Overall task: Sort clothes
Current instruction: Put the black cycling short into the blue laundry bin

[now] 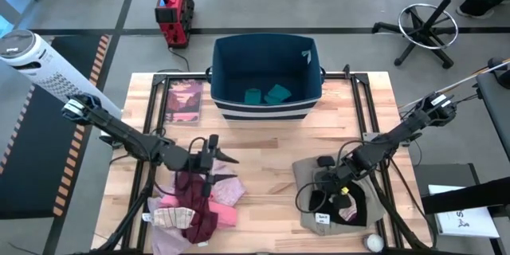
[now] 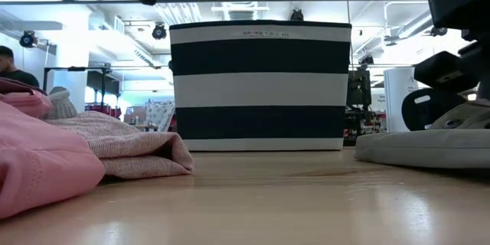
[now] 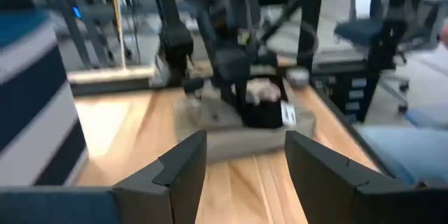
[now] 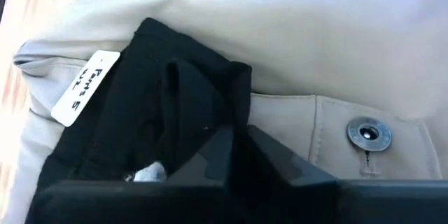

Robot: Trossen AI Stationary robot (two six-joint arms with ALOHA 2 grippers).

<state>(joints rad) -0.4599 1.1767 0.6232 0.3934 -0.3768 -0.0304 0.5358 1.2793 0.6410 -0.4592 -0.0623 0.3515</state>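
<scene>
Two teal pieces point(image 1: 267, 94) already lie in the bin point(image 1: 231, 106). Right of it, the right gripper point(image 4: 234, 150) pinches the black garment point(image 4: 175, 105) on the khaki piece point(image 4: 336, 56); next, lift. The left gripper point(image 3: 245, 161) hovers, fingers spread.

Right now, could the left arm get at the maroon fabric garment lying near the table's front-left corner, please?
Probably yes. The left gripper hangs open right above the pile, and the maroon fabric garment lies exposed just below it with nothing between them; a striped piece covers only part of it.
</scene>
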